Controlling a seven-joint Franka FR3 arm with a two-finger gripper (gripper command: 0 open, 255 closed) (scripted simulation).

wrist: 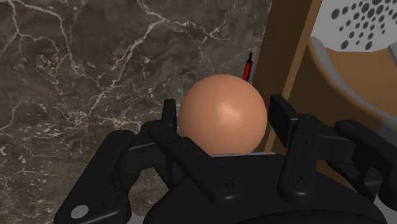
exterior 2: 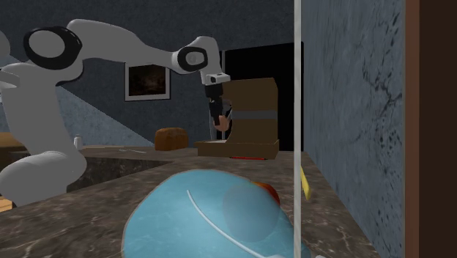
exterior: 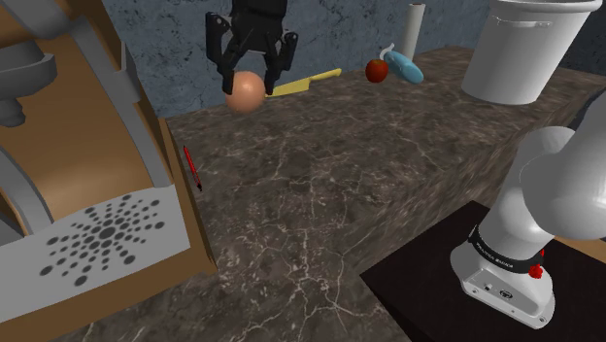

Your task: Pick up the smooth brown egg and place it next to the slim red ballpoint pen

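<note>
Dark marble counter (exterior: 320,194) is bounded on the shoulder view's left by a tall brown machine (exterior: 97,146) with grey parts and a dotted panel, at the back by a blue-grey wall (exterior: 165,49), and on the stand side by a long diagonal edge dropping toward the black stand (exterior: 437,291). The middle of the counter between the machine and that edge is bare stone with wide free room. Clutter sits along the back: a yellow flat item (exterior: 306,83), red apple (exterior: 377,70), blue item (exterior: 406,68), white cylinder (exterior: 414,29) and white bucket (exterior: 520,53) at the far corner. The red pen (exterior: 192,166) lies flat on the counter just beside the machine's base, running roughly along its wall, so room there is tight on the machine side and open on the other. The gripper (exterior: 248,83) points straight down with its fingers clamped on either side of the brown egg (exterior: 245,94), which hangs in the air above the counter near the back wall, up and right of the pen in the shoulder view, clear of the yellow item. In the wrist view the egg (wrist: 222,114) sits between both black fingers, with the pen (wrist: 248,65) just past it against the machine's edge. In the second exterior view the arm (exterior 2: 132,51) stretches out nearly level from the left, wrist bent down, gripper (exterior 2: 220,124) vertical in front of the machine.
</note>
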